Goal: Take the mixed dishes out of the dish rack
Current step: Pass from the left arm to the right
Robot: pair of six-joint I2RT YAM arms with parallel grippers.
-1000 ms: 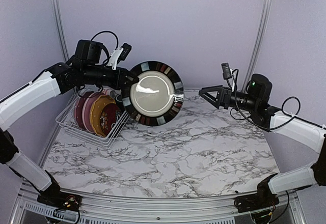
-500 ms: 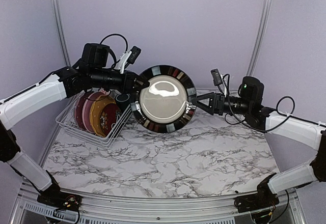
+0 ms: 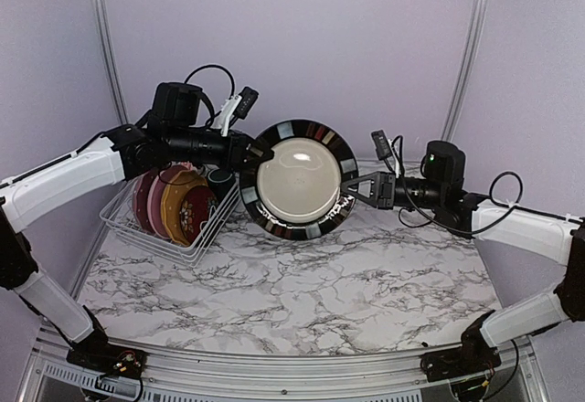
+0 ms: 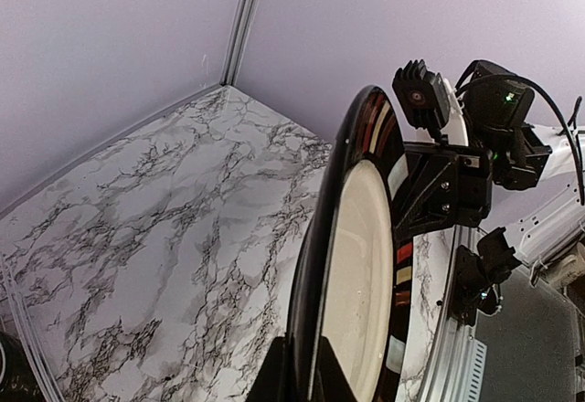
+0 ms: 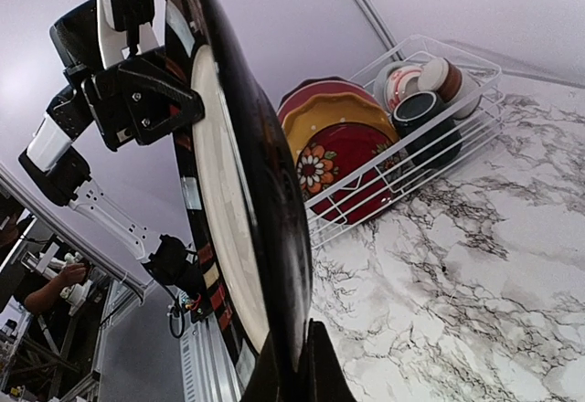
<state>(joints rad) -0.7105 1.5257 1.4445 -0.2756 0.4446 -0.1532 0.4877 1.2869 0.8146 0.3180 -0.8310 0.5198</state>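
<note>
The black plate (image 3: 297, 180) is seen from the top view with a cream centre and a dark rim broken by pale and red blocks. It is held upright on edge in the air, above the far middle of the desk (image 3: 302, 283). Its left rim is clenched by the left pincer (image 3: 259, 155). The right pincer (image 3: 352, 190) is shut on the right rim. At the far left corner the dish rack (image 3: 160, 238) is seen, with the pink plate (image 3: 142, 199), the orange-yellow plate (image 3: 174, 206) and the dark red floral plate (image 3: 196, 210) standing in it and the dark teal mug (image 3: 219, 180) at its right end. The rack's far side is hidden by the left arm.

In the left wrist view the plate (image 4: 352, 274) is seen nearly edge-on. The left pincer (image 4: 292, 375) is cut off at the bottom edge, shut on the rim. Only one finger of the right pincer (image 4: 430, 196) is shown; the other is hidden behind the plate.

In the right wrist view the plate (image 5: 238, 201) fills the middle. The fingers of the right pincer (image 5: 300, 370) are pressed to both faces of the rim, grasping it. The left pincer (image 5: 155, 91) is seen at the opposite rim. Two pale cups (image 5: 398, 82) are made out in the rack (image 5: 439, 160), partly hidden.
</note>
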